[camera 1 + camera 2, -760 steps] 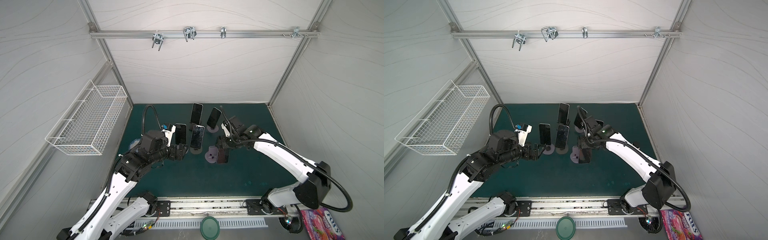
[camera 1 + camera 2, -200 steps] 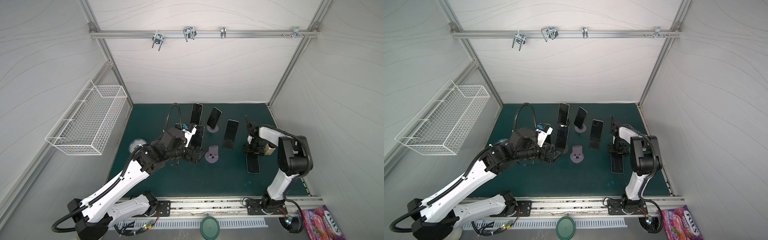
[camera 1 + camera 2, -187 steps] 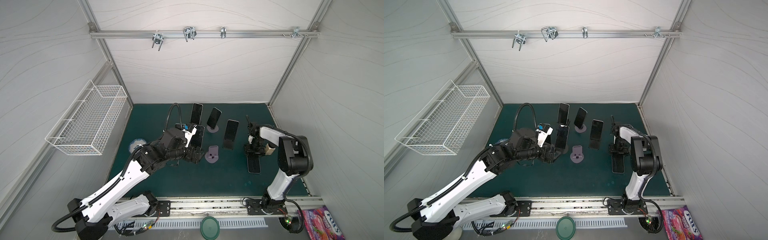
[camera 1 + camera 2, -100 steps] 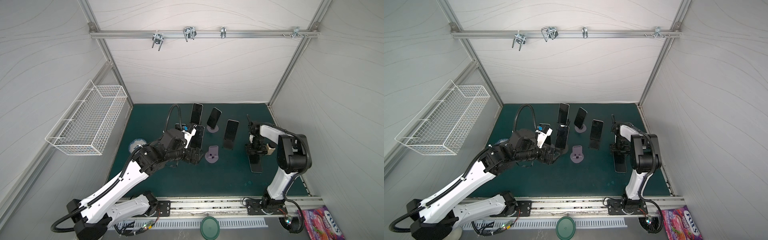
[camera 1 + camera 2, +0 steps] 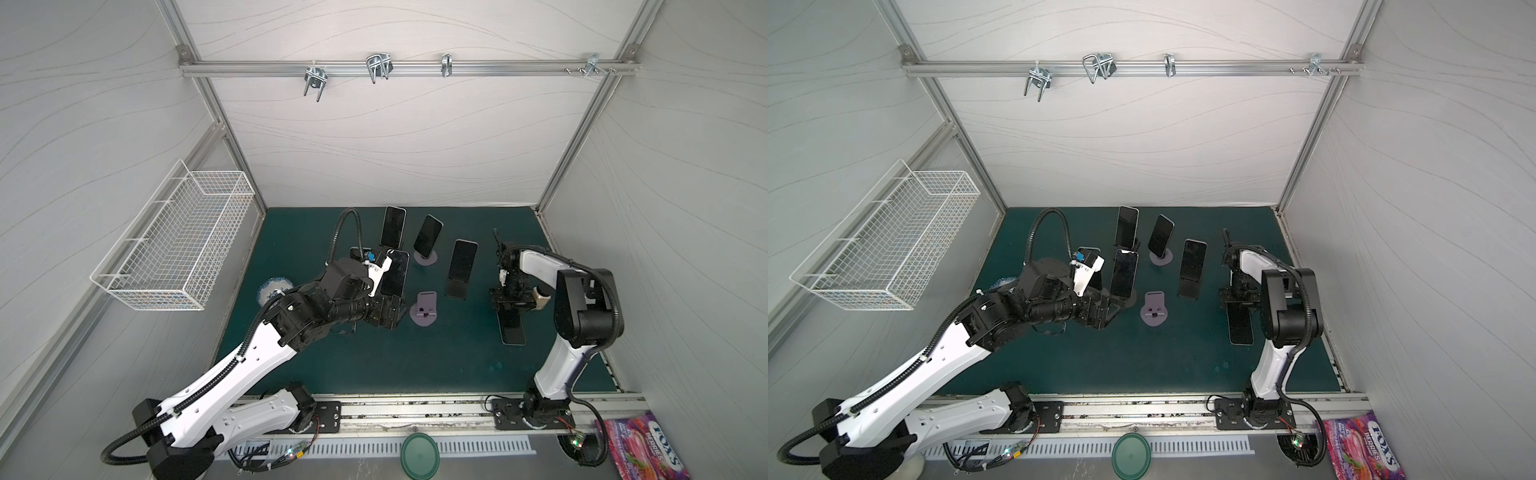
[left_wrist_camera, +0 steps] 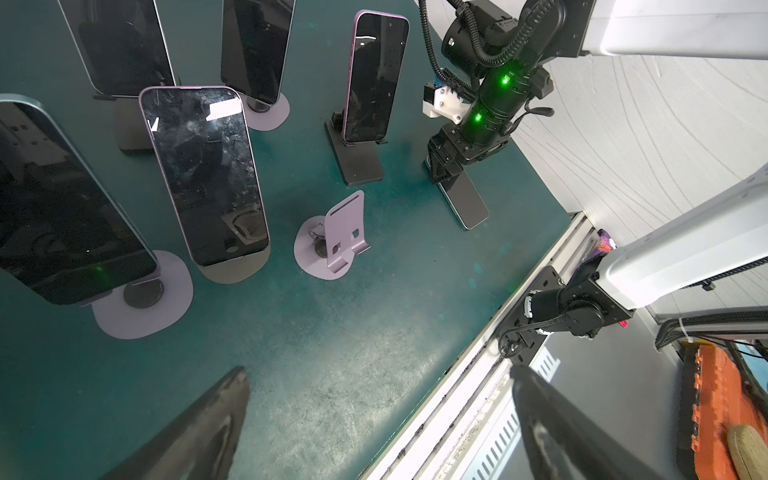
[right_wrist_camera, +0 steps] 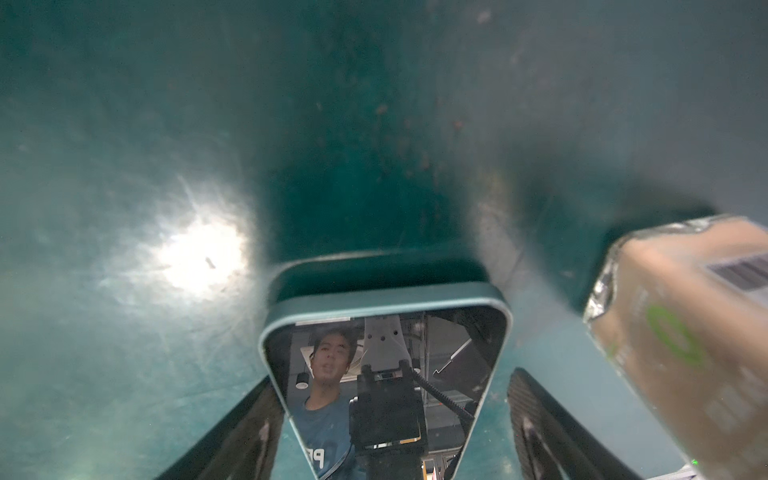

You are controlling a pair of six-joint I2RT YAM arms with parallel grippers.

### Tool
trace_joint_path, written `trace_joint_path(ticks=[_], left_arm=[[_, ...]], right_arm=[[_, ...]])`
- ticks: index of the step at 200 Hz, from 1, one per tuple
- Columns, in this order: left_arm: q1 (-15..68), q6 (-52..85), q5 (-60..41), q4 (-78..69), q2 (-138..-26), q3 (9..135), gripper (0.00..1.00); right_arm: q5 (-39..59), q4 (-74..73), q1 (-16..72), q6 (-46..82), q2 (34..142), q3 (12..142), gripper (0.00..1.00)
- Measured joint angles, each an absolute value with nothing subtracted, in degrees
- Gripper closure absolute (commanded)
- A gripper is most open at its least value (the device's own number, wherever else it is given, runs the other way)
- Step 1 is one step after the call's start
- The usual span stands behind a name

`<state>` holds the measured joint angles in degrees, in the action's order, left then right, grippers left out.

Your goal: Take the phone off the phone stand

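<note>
A teal-edged phone (image 5: 512, 330) (image 5: 1241, 330) (image 6: 465, 199) (image 7: 386, 332) lies flat on the green mat at the right. My right gripper (image 5: 509, 301) (image 5: 1237, 305) (image 7: 390, 432) stands open over its far end, one finger on each side, with gaps showing. The purple phone stand (image 5: 424, 309) (image 5: 1154, 309) (image 6: 340, 232) in the middle is empty. To its left my left gripper (image 5: 392, 320) (image 5: 1108, 313) (image 6: 380, 415) is wide open and holds nothing, just in front of a phone (image 5: 395, 274) (image 6: 203, 174) on a dark stand.
Three more phones stand on stands behind: (image 5: 392, 226), (image 5: 428, 235), (image 5: 462, 262). Another phone (image 6: 62, 208) stands close by the left arm. A tan box (image 7: 685, 332) sits beside the right gripper. The wire basket (image 5: 178, 241) hangs on the left wall. The metal rail (image 5: 415, 411) edges the front.
The right gripper carried the phone from the purple stand to the right side of the mat, laid it flat and has opened over the last second. The left arm moved toward the middle.
</note>
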<state>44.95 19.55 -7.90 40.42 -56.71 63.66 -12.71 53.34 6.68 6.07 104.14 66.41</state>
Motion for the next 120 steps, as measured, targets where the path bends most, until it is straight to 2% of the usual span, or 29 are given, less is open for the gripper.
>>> trace_joint_path(ticks=[120], left_arm=[[44.97,15.46,-2.46,43.20,-54.24,67.48,0.01]], right_arm=[[-13.91,53.56,10.26,9.52,85.45,66.11,0.12]])
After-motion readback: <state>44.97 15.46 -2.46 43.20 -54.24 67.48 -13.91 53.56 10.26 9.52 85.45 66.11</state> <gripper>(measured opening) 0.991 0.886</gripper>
